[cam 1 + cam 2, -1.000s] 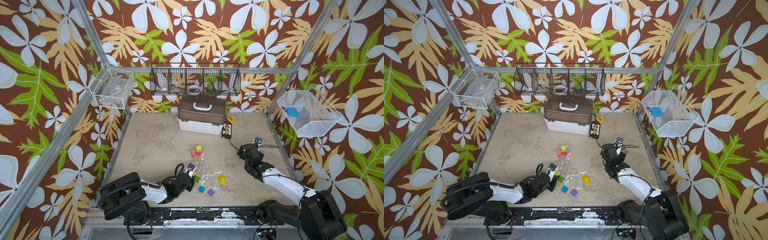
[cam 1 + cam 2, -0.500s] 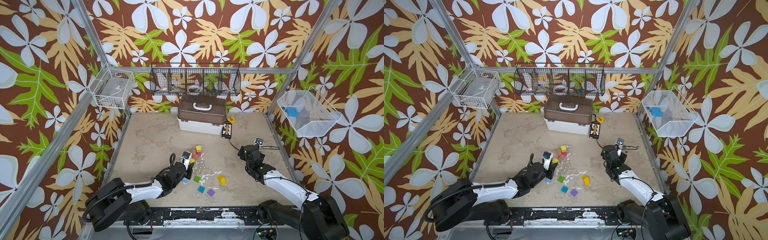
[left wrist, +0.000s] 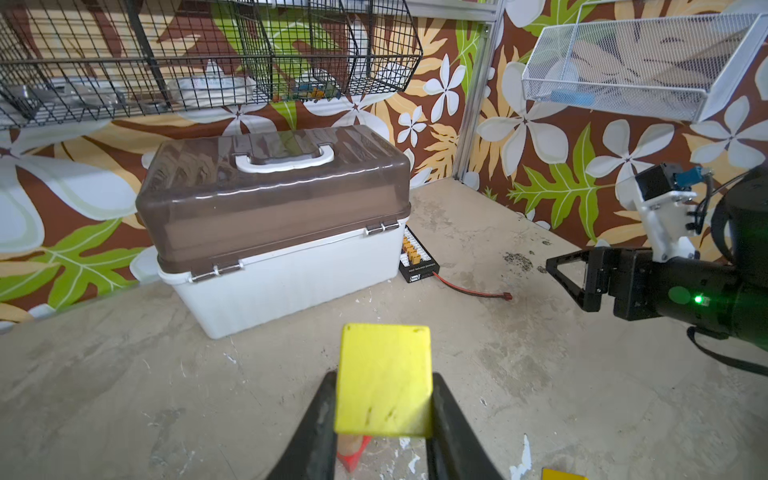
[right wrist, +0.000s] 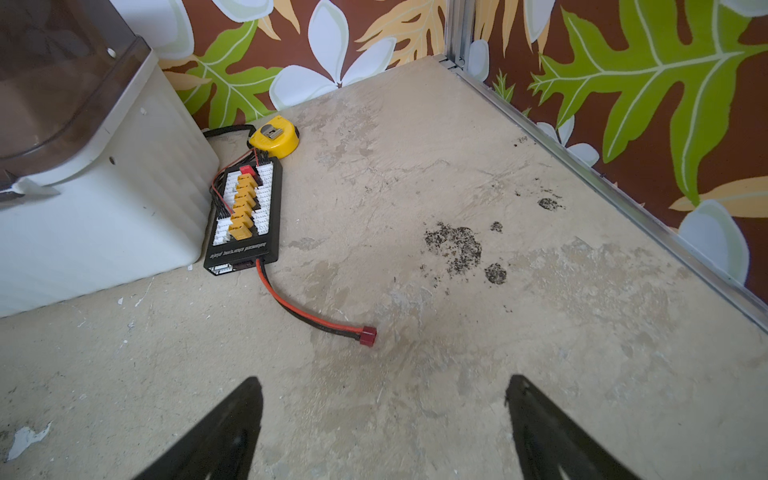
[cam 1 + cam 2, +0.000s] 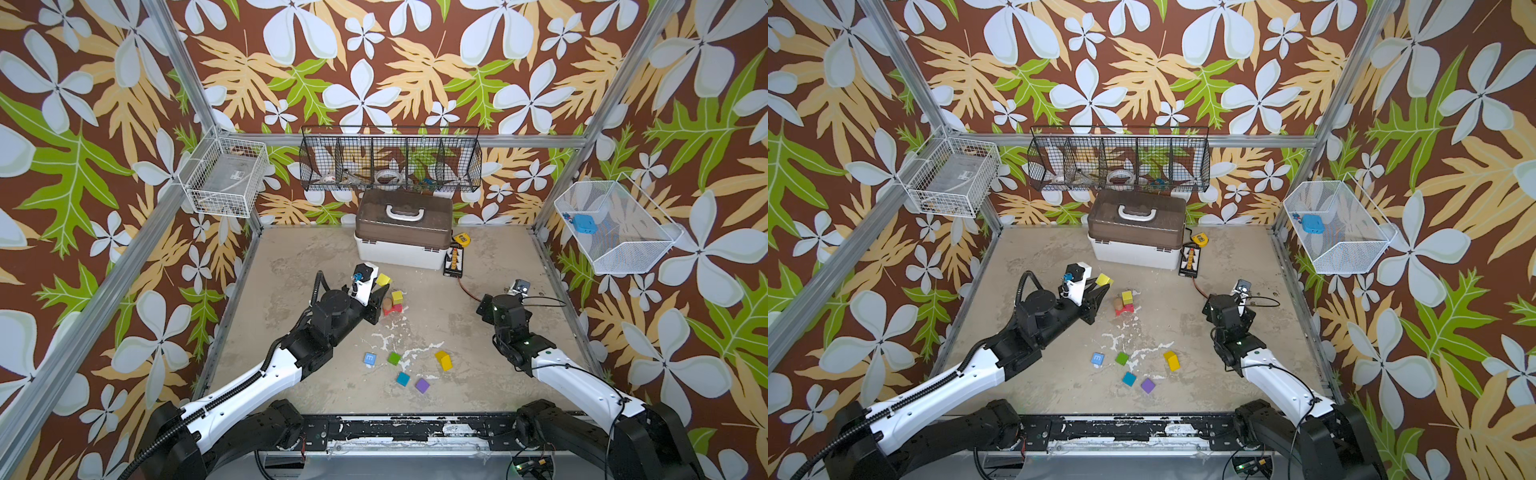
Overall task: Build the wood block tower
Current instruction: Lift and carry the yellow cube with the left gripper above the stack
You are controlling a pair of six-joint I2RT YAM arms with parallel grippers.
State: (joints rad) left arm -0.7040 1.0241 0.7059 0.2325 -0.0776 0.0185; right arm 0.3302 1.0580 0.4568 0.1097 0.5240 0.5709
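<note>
L gripper (image 3: 383,378) clamps yellow cube (image 3: 384,384); R gripper (image 4: 383,380) wide, empty.

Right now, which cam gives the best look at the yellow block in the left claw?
Left wrist view: the yellow block fills the centre, pinched on both sides by the left claw. In both top views the block is only a small patch at the claw tip. The right wrist view misses it.
</note>
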